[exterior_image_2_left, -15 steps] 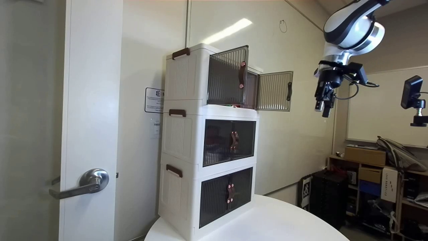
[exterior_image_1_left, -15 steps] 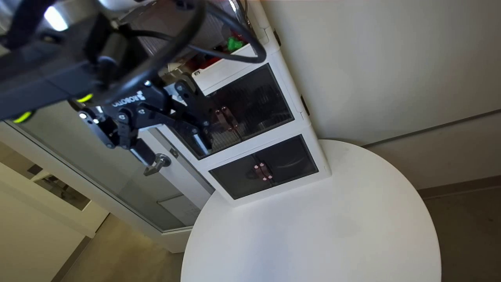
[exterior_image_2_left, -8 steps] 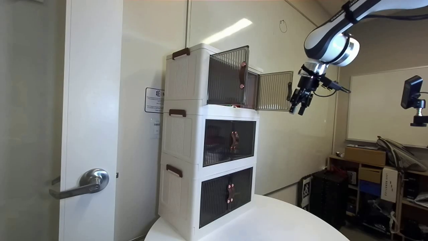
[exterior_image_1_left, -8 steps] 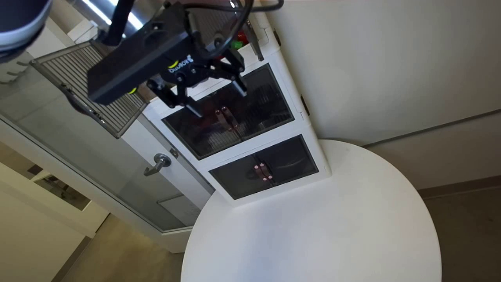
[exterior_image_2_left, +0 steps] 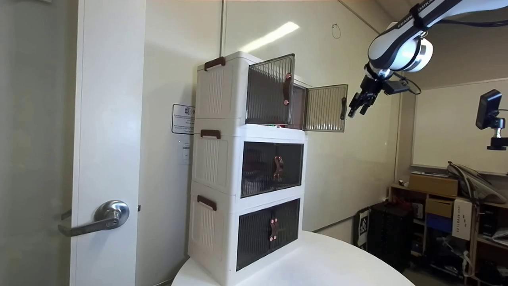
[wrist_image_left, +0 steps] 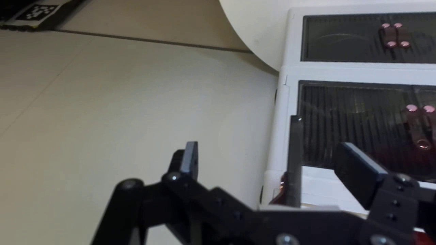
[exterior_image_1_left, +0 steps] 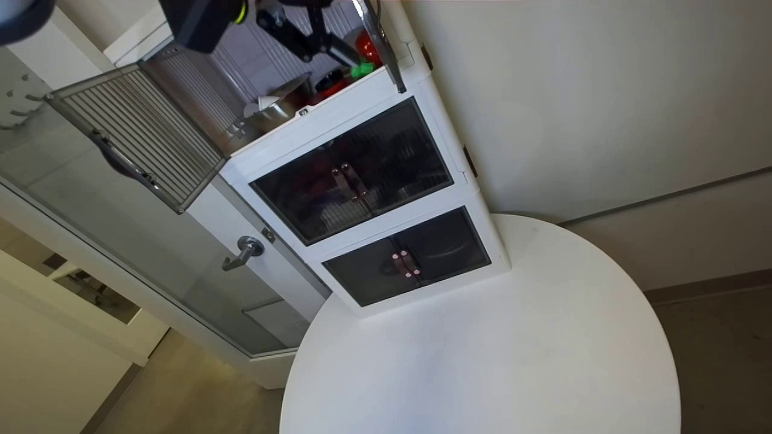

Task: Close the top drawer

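The top drawer [exterior_image_2_left: 222,93] is the white uppermost unit of the stack. Its two clear ribbed doors stand swung open. One door [exterior_image_2_left: 270,91] shows broadside in both exterior views [exterior_image_1_left: 139,132]. The wall-side door [exterior_image_2_left: 326,108] is nearly edge-on in an exterior view [exterior_image_1_left: 386,51] and in the wrist view [wrist_image_left: 294,160]. Each has a brown handle. My gripper [exterior_image_2_left: 358,113] is open and empty, just beyond the wall-side door. In the wrist view that door's edge shows between the spread fingers [wrist_image_left: 269,146]; contact cannot be told. In an exterior view the gripper [exterior_image_1_left: 319,42] is partly cut off.
Inside the top unit are a metal pot [exterior_image_1_left: 274,114], a green item [exterior_image_1_left: 362,69] and red items [exterior_image_1_left: 368,47]. Two dark-fronted units [exterior_image_2_left: 272,169] [exterior_image_2_left: 268,234] below are shut. The stack stands on a round white table [exterior_image_1_left: 482,361] beside a wall [exterior_image_1_left: 573,90].
My gripper has moved toward the wall-side door, then risen slightly and tilted. It now shows near the top edge of an exterior view. Both doors stay open as before.
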You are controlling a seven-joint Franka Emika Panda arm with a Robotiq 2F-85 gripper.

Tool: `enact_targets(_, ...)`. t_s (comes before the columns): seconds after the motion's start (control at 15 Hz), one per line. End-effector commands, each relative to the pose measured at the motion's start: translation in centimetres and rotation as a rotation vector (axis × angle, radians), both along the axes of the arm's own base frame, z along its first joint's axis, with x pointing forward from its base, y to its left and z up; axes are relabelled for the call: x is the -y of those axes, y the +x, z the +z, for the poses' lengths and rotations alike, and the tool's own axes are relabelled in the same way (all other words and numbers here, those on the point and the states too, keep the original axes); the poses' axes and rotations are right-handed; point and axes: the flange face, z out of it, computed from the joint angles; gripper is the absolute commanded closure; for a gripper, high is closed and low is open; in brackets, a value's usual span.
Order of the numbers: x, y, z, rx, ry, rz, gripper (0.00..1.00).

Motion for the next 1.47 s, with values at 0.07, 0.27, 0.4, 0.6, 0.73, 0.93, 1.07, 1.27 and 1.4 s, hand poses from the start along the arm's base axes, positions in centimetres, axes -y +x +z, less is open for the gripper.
enact_targets(0.07,3.3,-0.5,3.2,0.102,-0.002,-0.088,0.0)
enact_targets(0.27,4.3,-0.6,4.2,0.194,0.015,-0.17,0.0)
enact_targets(0.4,4.3,-0.4,4.5,0.252,0.009,-0.2,0.0)
enact_targets(0.6,3.9,0.2,4.6,0.313,-0.003,-0.215,0.0)
enact_targets(0.73,3.6,0.6,4.4,0.334,-0.01,-0.215,0.26)
enact_targets(0.93,3.2,1.1,3.8,0.338,-0.019,-0.21,0.49)
enact_targets(1.07,2.9,1.3,3.4,0.334,-0.031,-0.205,0.63)
enact_targets(1.27,2.6,1.3,3.3,0.328,-0.041,-0.197,0.88)
enact_targets(1.4,2.3,1.2,3.4,0.326,-0.04,-0.186,0.99)
